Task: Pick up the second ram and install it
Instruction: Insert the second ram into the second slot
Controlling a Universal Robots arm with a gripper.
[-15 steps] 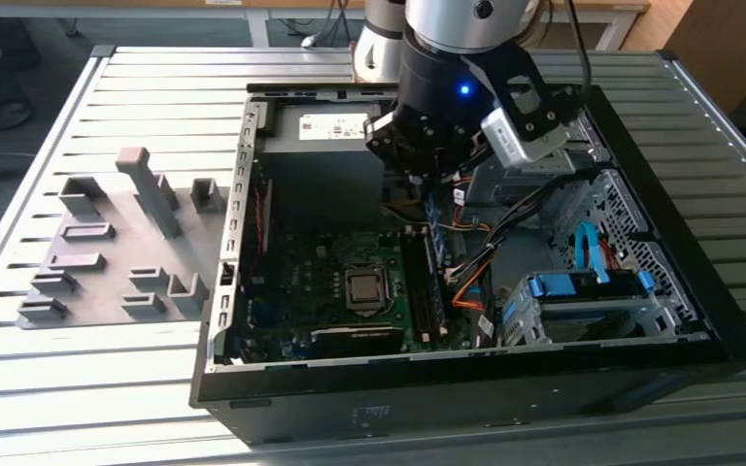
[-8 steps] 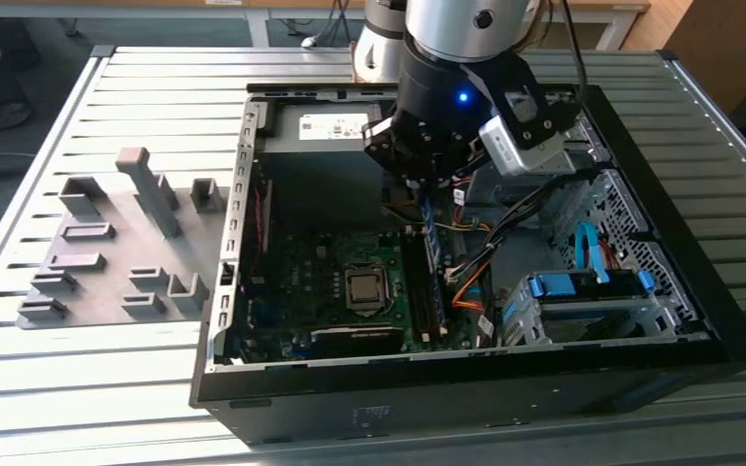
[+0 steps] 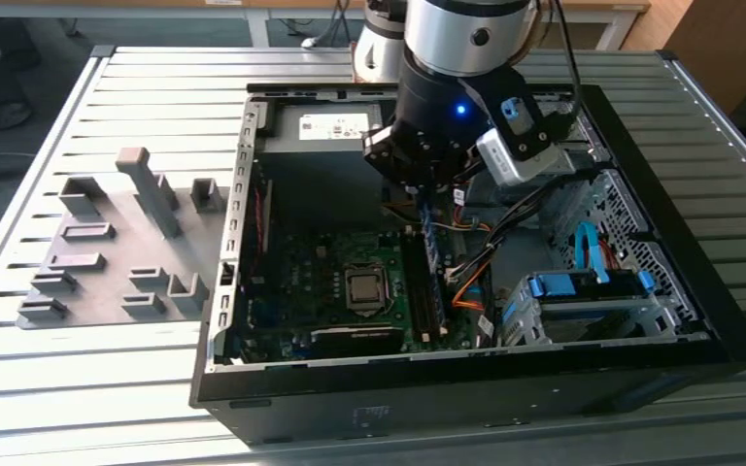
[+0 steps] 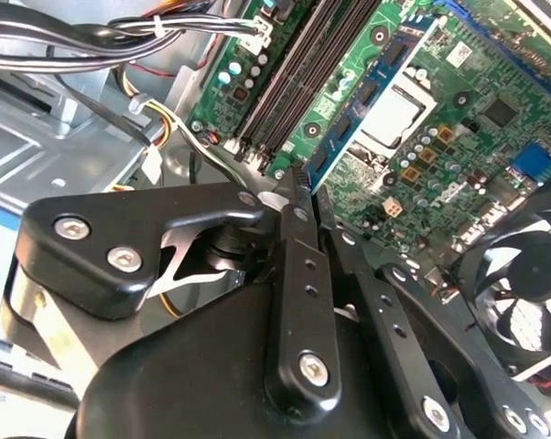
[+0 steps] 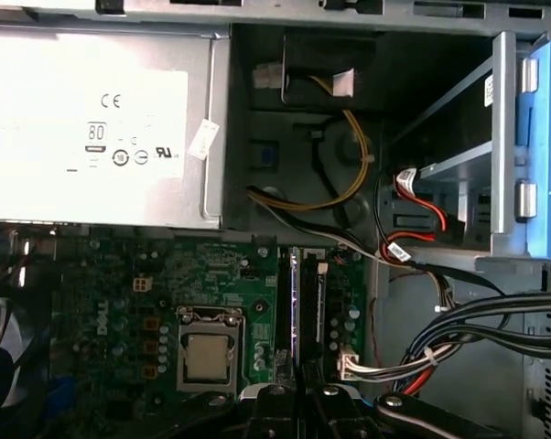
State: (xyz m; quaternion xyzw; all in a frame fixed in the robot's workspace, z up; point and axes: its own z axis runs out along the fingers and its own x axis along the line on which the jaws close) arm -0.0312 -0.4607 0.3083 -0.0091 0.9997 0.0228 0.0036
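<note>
My gripper [image 3: 427, 209] hangs inside the open computer case [image 3: 237, 233], over the motherboard [image 3: 308, 282]. Its black fingers [image 4: 298, 265] are shut on the second ram [image 4: 372, 91], a narrow blue-green board with black chips. In the exterior view the second ram [image 3: 434, 262] stands on edge, lengthwise above the dark memory slots [image 3: 422, 301]. The first wrist view shows the second ram [image 5: 295, 302] edge-on, lined up along the memory slots [image 5: 317, 311] beyond the gripper [image 5: 298, 393]. Whether it touches a slot I cannot tell. The gripper [image 4: 305, 183] sits well above the board.
A processor socket [image 3: 364, 286] lies beside the slots. The power supply [image 5: 92, 119] fills the case's far end. Cable bundles [image 5: 477, 320] and a blue drive cage [image 3: 587, 291] crowd the exterior view's right. A fan [image 4: 523, 293] sits nearby. Grey holder blocks [image 3: 114, 252] stand outside the case.
</note>
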